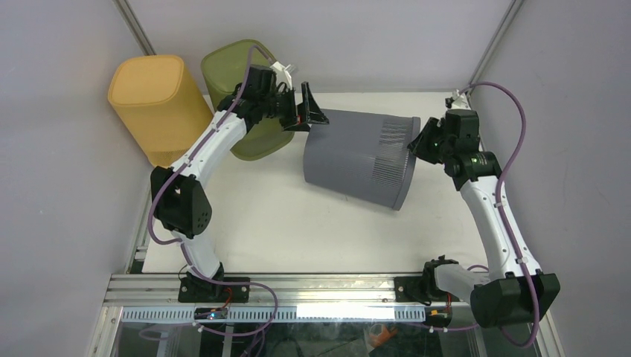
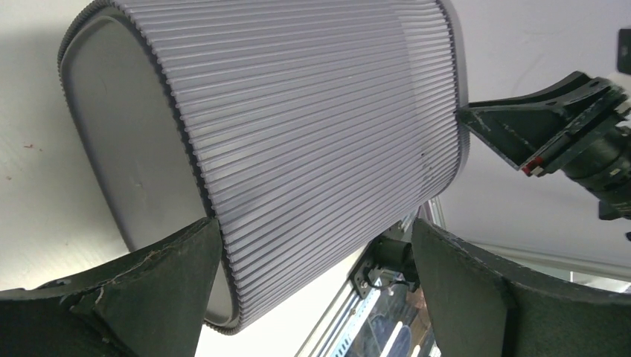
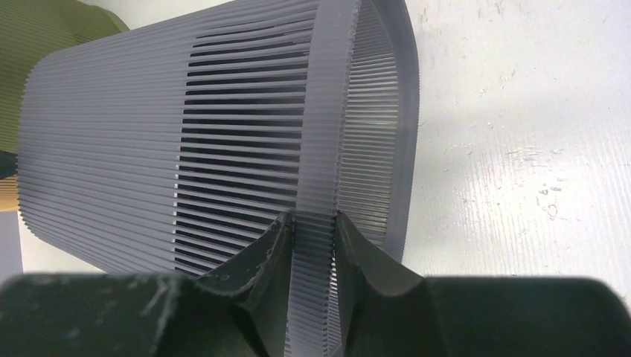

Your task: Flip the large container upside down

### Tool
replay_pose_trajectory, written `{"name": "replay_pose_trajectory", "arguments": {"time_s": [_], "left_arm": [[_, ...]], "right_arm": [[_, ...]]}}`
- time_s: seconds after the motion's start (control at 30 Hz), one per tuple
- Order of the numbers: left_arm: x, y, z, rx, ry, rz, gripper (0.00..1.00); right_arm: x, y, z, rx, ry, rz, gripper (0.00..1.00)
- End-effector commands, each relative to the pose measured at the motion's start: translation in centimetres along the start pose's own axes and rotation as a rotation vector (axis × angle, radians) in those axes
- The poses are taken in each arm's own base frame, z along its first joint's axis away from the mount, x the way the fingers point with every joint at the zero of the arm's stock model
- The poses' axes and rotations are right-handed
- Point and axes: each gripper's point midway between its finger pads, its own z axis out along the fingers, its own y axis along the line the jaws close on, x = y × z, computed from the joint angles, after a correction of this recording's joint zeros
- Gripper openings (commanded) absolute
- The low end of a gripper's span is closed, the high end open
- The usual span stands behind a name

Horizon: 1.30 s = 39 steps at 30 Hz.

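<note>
The large grey ribbed container (image 1: 357, 156) lies on its side mid-table, with its closed base to the left and its open mouth to the right. My right gripper (image 1: 418, 145) is shut on the upper rim of the mouth. In the right wrist view its fingertips (image 3: 312, 217) pinch the rim band (image 3: 327, 111), one finger inside and one outside. My left gripper (image 1: 309, 111) is open at the container's base end. In the left wrist view (image 2: 314, 223) its jaws stand wide apart around the base corner of the container (image 2: 298, 134) without clamping it.
A yellow container (image 1: 152, 100) and an olive green container (image 1: 238, 71) stand upside down at the back left, close behind my left arm. Grey walls close in both sides. The metal rail (image 1: 298, 286) runs along the near edge.
</note>
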Motion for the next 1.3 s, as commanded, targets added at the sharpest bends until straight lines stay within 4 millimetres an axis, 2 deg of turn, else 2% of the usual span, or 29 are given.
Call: {"name": "replay_pose_trajectory", "arguments": {"time_s": [0.0,0.23,0.47,0.63,0.8,0.97,1.13,1.27], "left_arm": [[-2.1,-9.5,-2.4,0.325,-0.027,0.1,0.99],[-4.1,-13.3,-4.1,0.424,-0.087,0.133,0.99],[-4.5,-15.9,-4.6,0.5,-0.088,0.156,0.99],[-3.7,-17.1,-3.3,0.545,-0.058,0.148,0.99],[-2.2,-18.4,-1.5,0.587,-0.014,0.143,0.99],[-0.5,-19.2,0.9,0.621,0.042,0.115,0.99],[0.6,-19.2,2.9,0.636,0.083,0.096,0.99],[0.6,-19.1,3.2,0.636,0.083,0.102,0.99]], "right_arm": [[4.0,0.2,0.9,-0.03,0.142,0.03,0.27],[4.2,1.4,1.0,-0.1,0.12,0.096,0.27],[4.3,1.6,1.3,-0.125,0.073,0.171,0.27],[6.0,1.7,2.5,-0.153,0.089,0.267,0.27],[7.5,0.3,3.4,-0.125,0.049,0.356,0.26],[8.9,-0.9,3.9,-0.085,0.051,0.374,0.47],[8.9,-1.3,3.4,-0.056,0.068,0.341,0.55],[8.2,-1.4,2.1,-0.038,0.06,0.287,0.6]]}}
